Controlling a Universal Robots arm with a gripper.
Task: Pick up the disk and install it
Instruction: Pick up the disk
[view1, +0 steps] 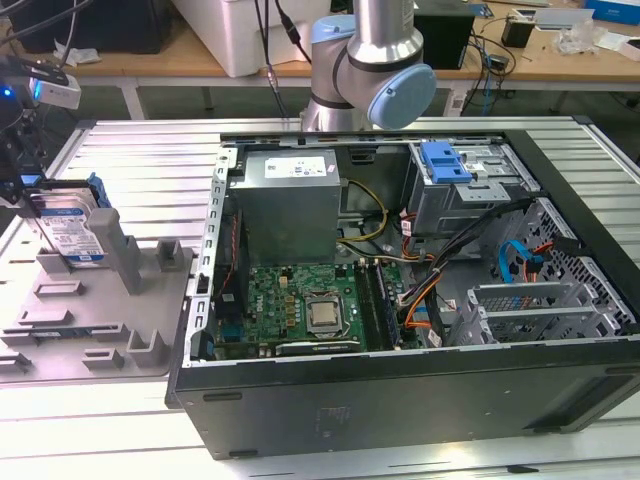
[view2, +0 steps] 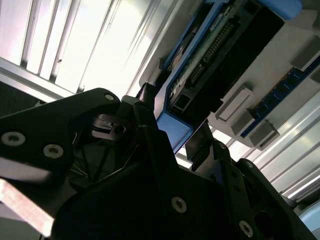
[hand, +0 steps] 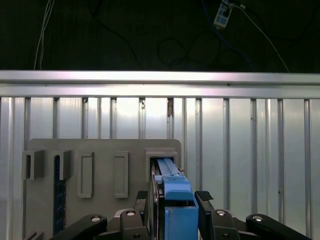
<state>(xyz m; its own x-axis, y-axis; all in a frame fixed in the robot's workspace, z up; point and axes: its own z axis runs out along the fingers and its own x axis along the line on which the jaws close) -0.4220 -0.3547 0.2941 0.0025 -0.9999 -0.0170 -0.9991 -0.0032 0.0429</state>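
The disk (view1: 72, 235), silver with a white and blue label in a blue carrier, stands on edge in a slot of the grey fixture (view1: 110, 310) at the exterior view's left. My gripper (view1: 28, 195) comes down over its upper end. In the first wrist view the blue carrier edge of the disk (hand: 172, 200) sits between the two black fingers (hand: 204, 197), and my gripper (hand: 173, 196) is still part open around it. The second wrist view has the disk (view2: 175, 132) between my part-open fingers, with its connector side facing the camera.
An open computer case (view1: 400, 410) lies to the exterior view's right of the fixture, with a motherboard (view1: 300, 305), power supply (view1: 288, 205) and a drive cage with a blue tab (view1: 447, 165). Cables cross the case. The slatted metal table (view1: 130, 150) lies around.
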